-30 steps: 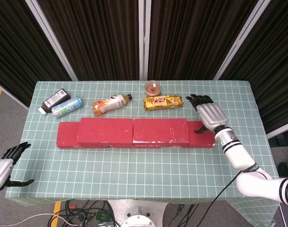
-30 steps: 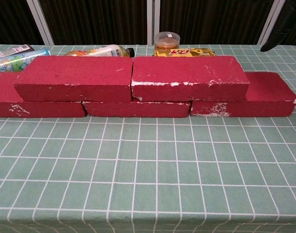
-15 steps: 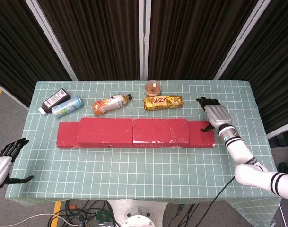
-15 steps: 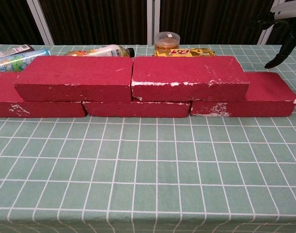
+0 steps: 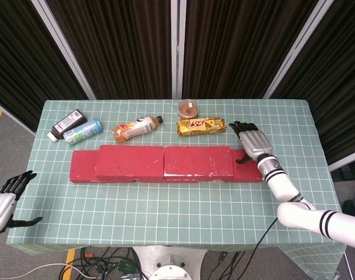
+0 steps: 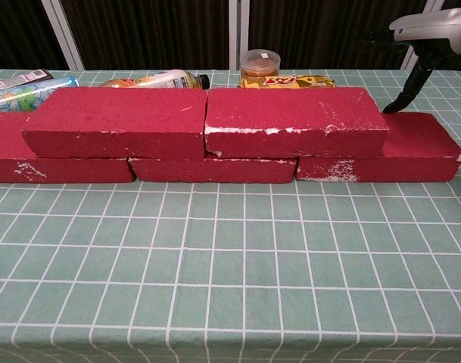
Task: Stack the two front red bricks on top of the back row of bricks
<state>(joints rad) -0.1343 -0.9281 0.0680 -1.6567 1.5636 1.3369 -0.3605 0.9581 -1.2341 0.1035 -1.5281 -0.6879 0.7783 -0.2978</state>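
Two red bricks, one on the left (image 5: 129, 160) (image 6: 116, 121) and one on the right (image 5: 198, 160) (image 6: 294, 119), lie end to end on top of a lower row of red bricks (image 6: 211, 170). That row's ends stick out at the left (image 5: 83, 166) and the right (image 5: 250, 168) (image 6: 400, 151). My right hand (image 5: 251, 143) (image 6: 431, 30) hovers over the far right end of the lower row with its fingers spread and nothing in it, the thumb pointing down close to the brick. My left hand (image 5: 2, 204) hangs empty off the table's front left corner, fingers apart.
Behind the bricks lie a dark bottle (image 5: 68, 124), a blue can (image 5: 82, 131), an orange drink bottle (image 5: 135, 128), a snack packet (image 5: 200, 126) and a small round cup (image 5: 188, 108). A green checked cloth (image 5: 177, 201) covers the table.
My right hand has come down lower over the right end of the lower row. The bricks and my left hand have stayed put.
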